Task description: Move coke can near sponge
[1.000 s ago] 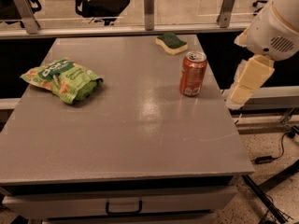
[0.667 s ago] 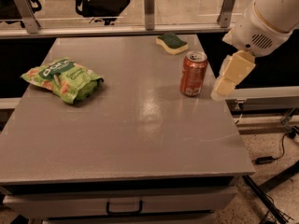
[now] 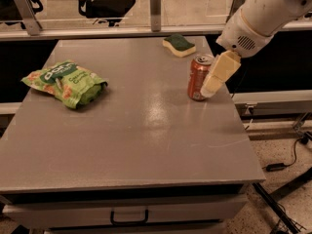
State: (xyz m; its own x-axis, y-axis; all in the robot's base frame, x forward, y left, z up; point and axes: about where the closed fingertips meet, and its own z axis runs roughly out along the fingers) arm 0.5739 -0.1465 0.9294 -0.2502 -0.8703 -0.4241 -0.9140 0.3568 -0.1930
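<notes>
The tool (image 3: pixel 214 81) hangs over the right edge of the worktop (image 3: pixel 146 145), in its far half, right up against the coke can (image 3: pixel 197 77). It is a pale cream piece that slopes down and to the left from the bulky white arm (image 3: pixel 263 13), and its lower end overlaps the right side of the can. The tool is open and holds nothing, but from this angle I cannot tell whether it is touching the can.

Nearest the camera, below the worktop's front edge, is a drawer (image 3: pixel 73 213) with a dark handle (image 3: pixel 129 217). To the right of the front right corner, a black cable (image 3: pixel 285 162) lies on the speckled floor (image 3: pixel 273 150).

Further back, a green snack bag (image 3: pixel 66 82) lies flat close to the left edge, well apart from everything else. Level with it, close to the right edge, the coke can stands upright, orange-red with a silver top and pull tab.

Beyond the can, near the far right corner, the sponge (image 3: pixel 179 44) lies flat with its dark green side up over pale yellow foam. The can and the sponge are near each other but not touching, with bare grey surface between them.

Behind the far edge runs a metal rail (image 3: pixel 112 32) with upright posts, and past it a black office chair (image 3: pixel 105 1) stands on a light floor.
</notes>
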